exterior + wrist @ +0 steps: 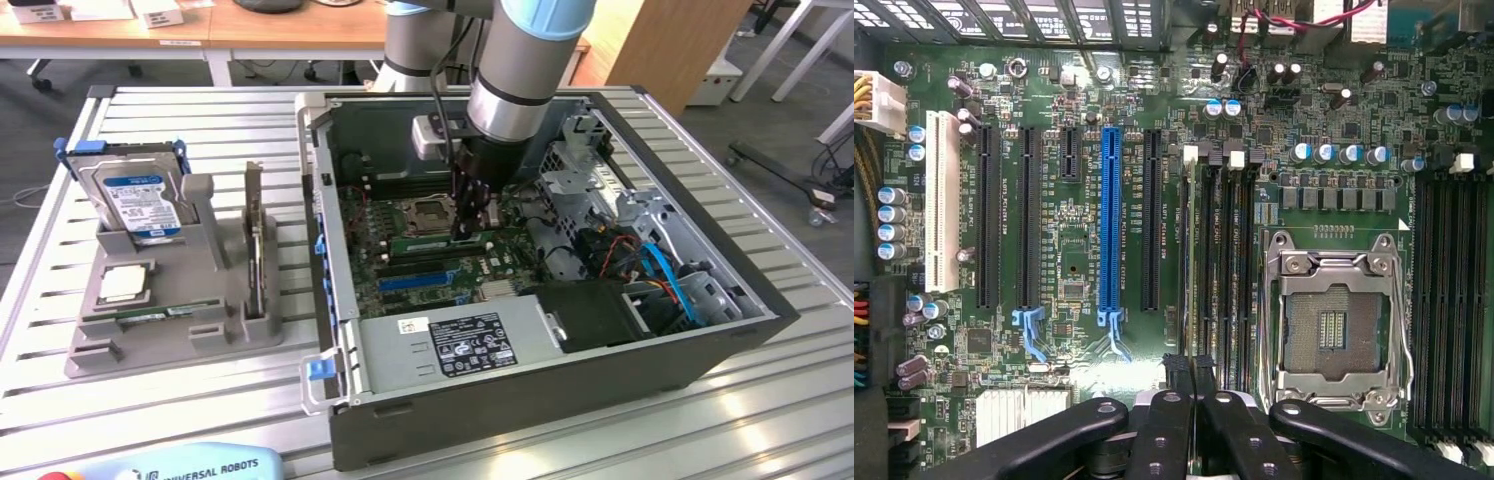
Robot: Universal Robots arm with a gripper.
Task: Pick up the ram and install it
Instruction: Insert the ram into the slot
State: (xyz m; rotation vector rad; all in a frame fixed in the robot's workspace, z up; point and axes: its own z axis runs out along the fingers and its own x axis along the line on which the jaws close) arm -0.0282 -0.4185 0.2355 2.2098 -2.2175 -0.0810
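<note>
Black gripper fingers [1172, 420] sit closest to the wrist camera, drawn together with their tips side by side and no gap showing. Whether anything thin is pinched between them cannot be made out. The gripper [1189, 362] hangs just above the motherboard, with its tips at the near end of a bank of black memory slots [1214, 260]. An empty processor socket [1334, 325] with a metal frame lies just beside the fingers on one side. A blue expansion slot [1111, 220] runs near them on the other side.

In the exterior view, the gripper [467, 225] reaches straight down into an open computer case [534, 400] lying on a slatted metal table [747, 430]. Well apart from the fingers, towards the exterior view's left and outside the case, stands a grey holder [160, 345]. The ram [167, 313], a long thin green stick, stands upright at a memory slot in the case, at the gripper's fingertips; another such stick lies flat in a front groove of that holder. Also in the holder are a hard drive [134, 195], an upright card [254, 230] and a square silver chip [123, 283].
</note>
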